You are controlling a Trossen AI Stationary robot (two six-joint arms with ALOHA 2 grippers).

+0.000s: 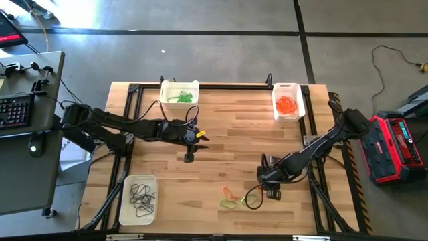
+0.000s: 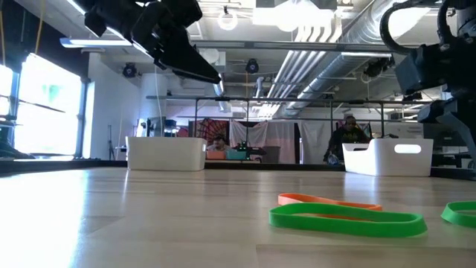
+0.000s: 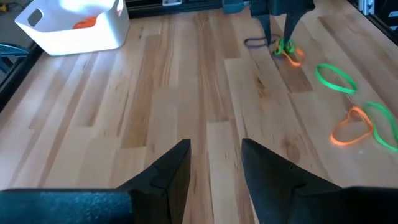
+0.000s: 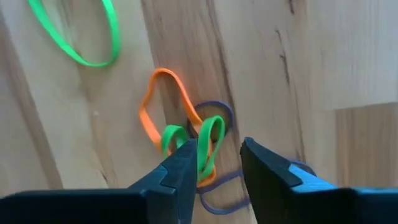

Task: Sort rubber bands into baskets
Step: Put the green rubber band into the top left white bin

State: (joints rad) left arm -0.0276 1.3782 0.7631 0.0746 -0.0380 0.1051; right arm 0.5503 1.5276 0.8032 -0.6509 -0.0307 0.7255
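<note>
Your right gripper [image 4: 214, 163] is down on the counter [image 1: 221, 154] with its fingers closing around a tangle of green, orange and dark rubber bands [image 4: 198, 144]. Pinch only the green loop and lift slowly so the others drop free. The left gripper [image 3: 215, 165] waits parted and empty over mid-counter.

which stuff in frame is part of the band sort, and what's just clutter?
Job:
- loose rubber bands near the table's front edge
- tangled bands at the right gripper
- green-band basket
- orange-band basket
- dark-band basket
- left gripper, waiting over mid-table, fingers apart

Clutter:
- keyboard on the side desk
- red case on the floor
</note>
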